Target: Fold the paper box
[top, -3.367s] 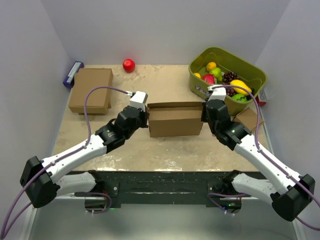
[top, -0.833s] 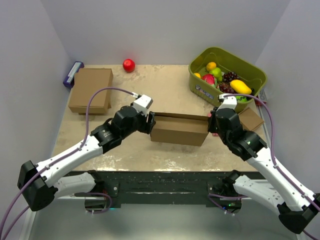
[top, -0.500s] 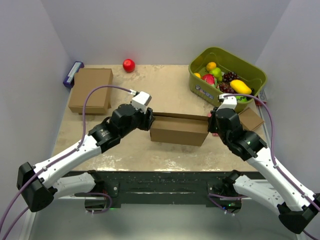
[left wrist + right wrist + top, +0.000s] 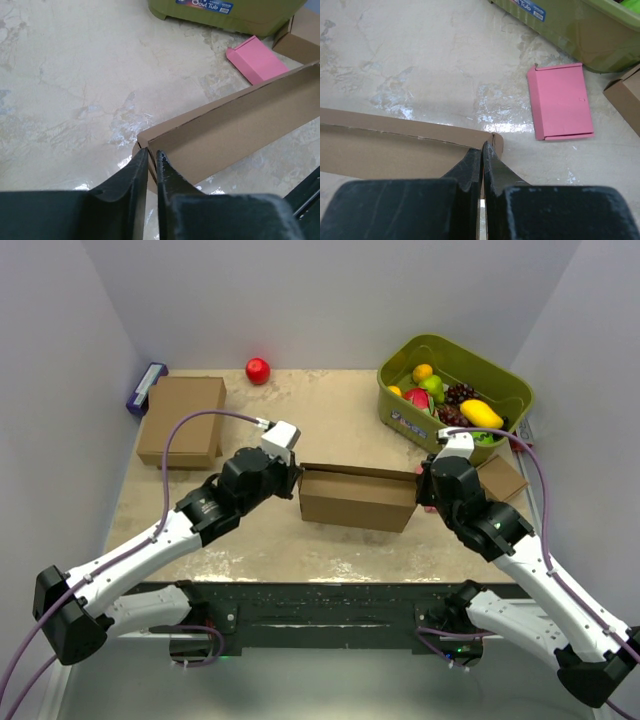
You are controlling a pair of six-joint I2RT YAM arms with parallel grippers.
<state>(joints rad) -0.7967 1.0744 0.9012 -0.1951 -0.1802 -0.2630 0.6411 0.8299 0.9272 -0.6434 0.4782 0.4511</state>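
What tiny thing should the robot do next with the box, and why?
Probably squeeze the left claw firmly onto the box's left end wall. Its fingers straddle that cardboard edge, but whether they grip it is unclear. The right claw is pinched shut on the other end. With both ends held, the arms could fold it together.

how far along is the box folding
Done: the paper box stands with its long walls raised. In hand: the left gripper pinches its left end corner, and the right gripper pinches its right end. Remaining: the top looks open, so closing it up seems not yet done.
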